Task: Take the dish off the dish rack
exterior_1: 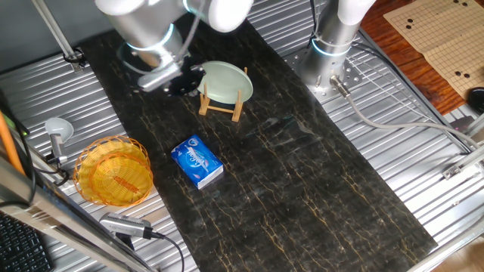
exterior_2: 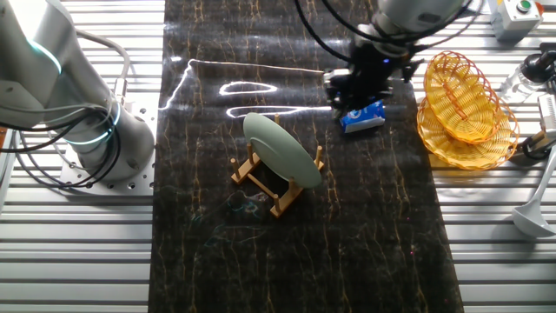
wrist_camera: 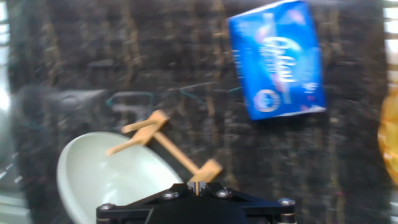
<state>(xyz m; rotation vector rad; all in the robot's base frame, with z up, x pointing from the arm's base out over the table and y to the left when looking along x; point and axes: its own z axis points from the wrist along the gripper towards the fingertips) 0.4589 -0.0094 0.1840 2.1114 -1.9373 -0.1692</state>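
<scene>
The pale mint-green dish (exterior_1: pixel 224 81) stands tilted on edge in the small wooden dish rack (exterior_1: pixel 221 107) on the dark mat. In the other fixed view the dish (exterior_2: pixel 282 149) leans across the rack (exterior_2: pixel 259 181). My gripper (exterior_1: pixel 184 79) hovers just left of the dish, apart from it; it also shows in the other fixed view (exterior_2: pixel 358 85). In the hand view the gripper (wrist_camera: pixel 198 184) has its two fingers pressed together with nothing between them. The dish (wrist_camera: pixel 106 177) is at the lower left there, with the rack's pegs (wrist_camera: pixel 155 134) in front of it.
A blue tissue pack (exterior_1: pixel 197 162) lies on the mat in front of the rack, and shows in the hand view (wrist_camera: pixel 278 59). A yellow-orange woven basket (exterior_1: pixel 113 171) sits at the left edge. A second arm's base (exterior_1: pixel 333 53) stands at the back right.
</scene>
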